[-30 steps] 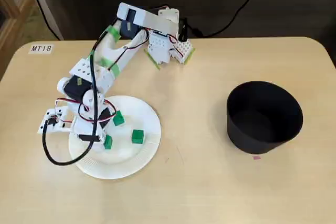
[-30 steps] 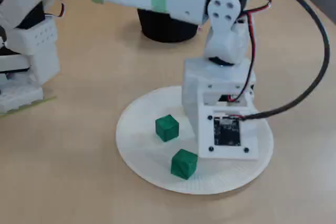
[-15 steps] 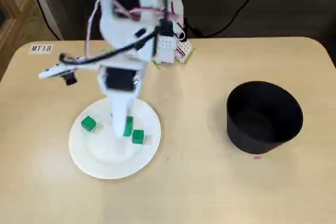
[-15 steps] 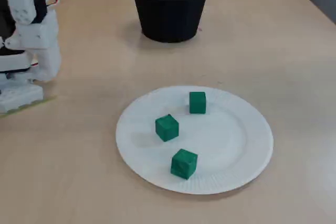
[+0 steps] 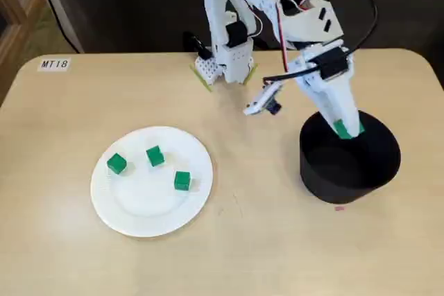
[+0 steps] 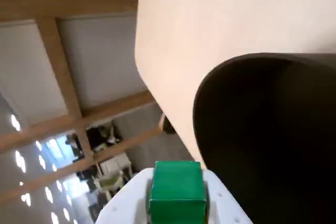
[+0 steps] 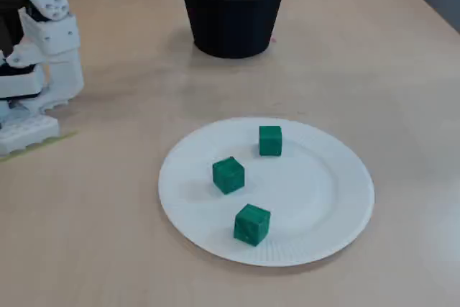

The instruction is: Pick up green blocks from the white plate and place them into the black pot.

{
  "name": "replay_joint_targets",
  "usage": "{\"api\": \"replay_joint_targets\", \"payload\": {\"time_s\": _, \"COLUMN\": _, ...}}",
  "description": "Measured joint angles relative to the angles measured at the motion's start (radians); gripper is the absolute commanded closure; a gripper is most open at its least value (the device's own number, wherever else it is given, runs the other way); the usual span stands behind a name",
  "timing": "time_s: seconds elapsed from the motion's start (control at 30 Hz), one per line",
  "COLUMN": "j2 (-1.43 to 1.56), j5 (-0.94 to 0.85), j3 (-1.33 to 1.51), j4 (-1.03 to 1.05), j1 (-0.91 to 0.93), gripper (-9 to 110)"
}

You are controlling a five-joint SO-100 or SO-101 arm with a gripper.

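In a fixed view my gripper (image 5: 345, 129) hangs over the back rim of the black pot (image 5: 347, 179), shut on a green block (image 5: 340, 129). The wrist view shows that green block (image 6: 177, 190) held between the white fingers, with the dark mouth of the pot (image 6: 231, 129) just beyond it. Three more green blocks (image 5: 116, 163) (image 5: 155, 156) (image 5: 182, 180) lie on the white plate (image 5: 146, 202) at the left. The other fixed view shows the same plate (image 7: 316, 192) with its blocks (image 7: 270, 140) (image 7: 228, 175) (image 7: 251, 223) and the pot (image 7: 232, 26) at the back; the gripper is out of that frame.
The arm's base (image 5: 225, 67) stands at the back edge of the table, with cables behind it. A label reading MT18 (image 5: 54, 64) sits at the back left corner. A small pink mark (image 5: 339, 207) lies just in front of the pot.
The arm rose from the plate with one green block and swung right to the pot. Three blocks stay on the plate.
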Motion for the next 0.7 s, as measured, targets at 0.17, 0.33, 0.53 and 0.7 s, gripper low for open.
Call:
{"api": "replay_joint_targets", "payload": {"time_s": 0.17, "j2": -0.097, "j5": -0.018, "j3": 0.003, "j4": -0.04, "j1": -0.021, "gripper": 104}}
{"api": "replay_joint_targets", "payload": {"time_s": 0.33, "j2": -0.109, "j5": -0.057, "j3": 0.003, "j4": -0.032, "j1": -0.017, "gripper": 84}}
{"api": "replay_joint_targets", "payload": {"time_s": 0.53, "j2": -0.109, "j5": -0.098, "j3": 0.003, "j4": 0.041, "j1": 0.014, "gripper": 78}}
{"api": "replay_joint_targets", "payload": {"time_s": 0.7, "j2": -0.092, "j5": -0.109, "j3": 0.003, "j4": 0.103, "j1": 0.04, "gripper": 104}}
